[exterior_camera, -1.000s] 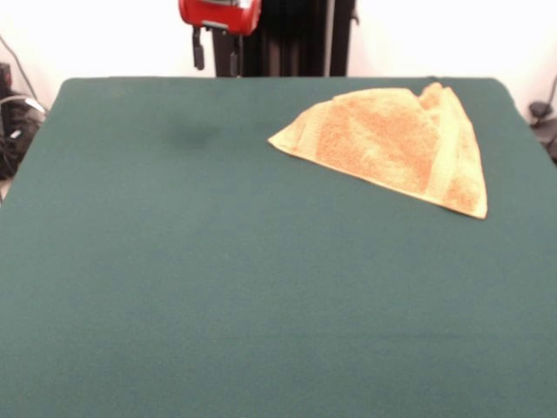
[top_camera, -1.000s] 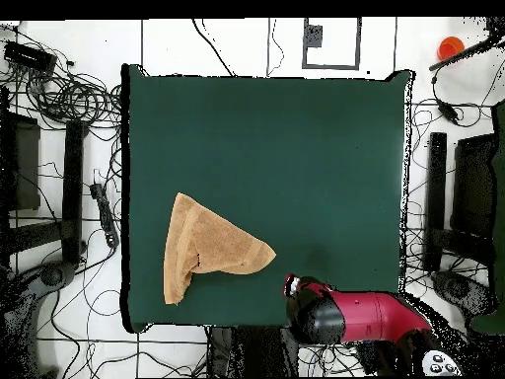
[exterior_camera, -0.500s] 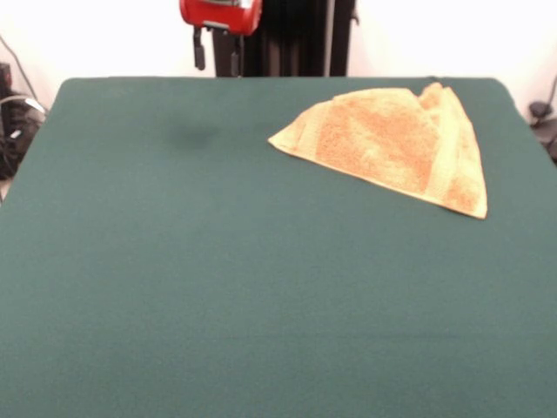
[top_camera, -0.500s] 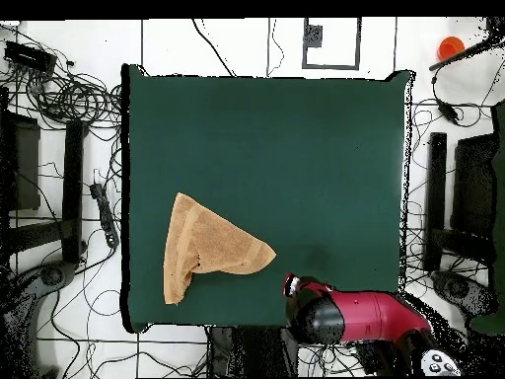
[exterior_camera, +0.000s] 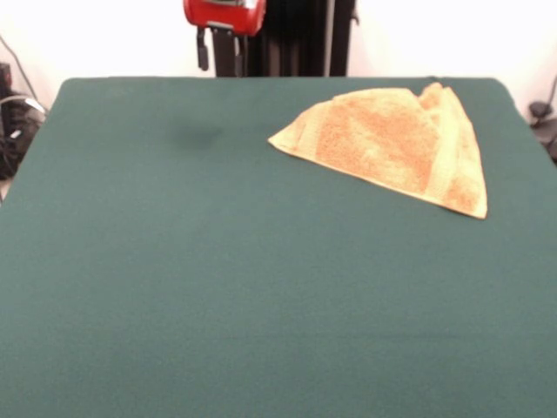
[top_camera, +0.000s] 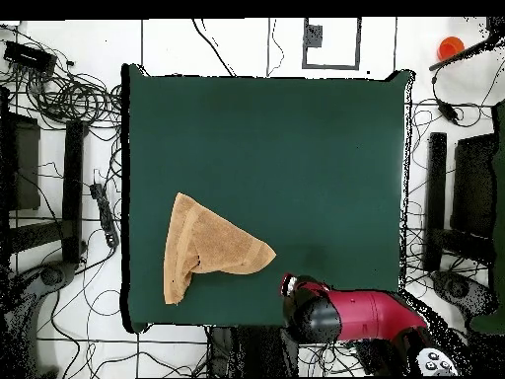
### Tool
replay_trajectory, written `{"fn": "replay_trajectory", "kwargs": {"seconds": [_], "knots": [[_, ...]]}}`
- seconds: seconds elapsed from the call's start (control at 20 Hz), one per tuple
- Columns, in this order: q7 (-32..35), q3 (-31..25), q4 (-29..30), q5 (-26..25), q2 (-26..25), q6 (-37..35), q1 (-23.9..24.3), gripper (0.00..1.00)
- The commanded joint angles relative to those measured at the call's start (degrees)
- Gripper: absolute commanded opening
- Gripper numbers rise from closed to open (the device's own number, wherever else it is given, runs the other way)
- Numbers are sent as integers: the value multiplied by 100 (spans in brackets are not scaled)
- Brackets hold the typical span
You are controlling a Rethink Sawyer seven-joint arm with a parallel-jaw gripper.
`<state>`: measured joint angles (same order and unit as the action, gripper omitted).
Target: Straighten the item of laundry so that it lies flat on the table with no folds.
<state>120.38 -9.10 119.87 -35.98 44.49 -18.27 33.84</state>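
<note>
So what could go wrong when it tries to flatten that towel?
Three risks, as I see it. The towel is folded into a triangle, so the hand might pinch both layers together and only drag it, leaving the fold in. It also lies close to the table edge in the overhead view, so a pull that way could slide part of it off. And the bunched corner may stay crumpled after one tug.
</note>
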Motion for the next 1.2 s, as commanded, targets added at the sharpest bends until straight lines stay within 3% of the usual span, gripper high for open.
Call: {"fn": "replay_trajectory", "kwargs": {"seconds": [0.05, 1.2], "knots": [[330, -332, 45, -3, -456, 286, -387, 100], [185, -321, -118, 17, -478, 52, -511, 100]]}}
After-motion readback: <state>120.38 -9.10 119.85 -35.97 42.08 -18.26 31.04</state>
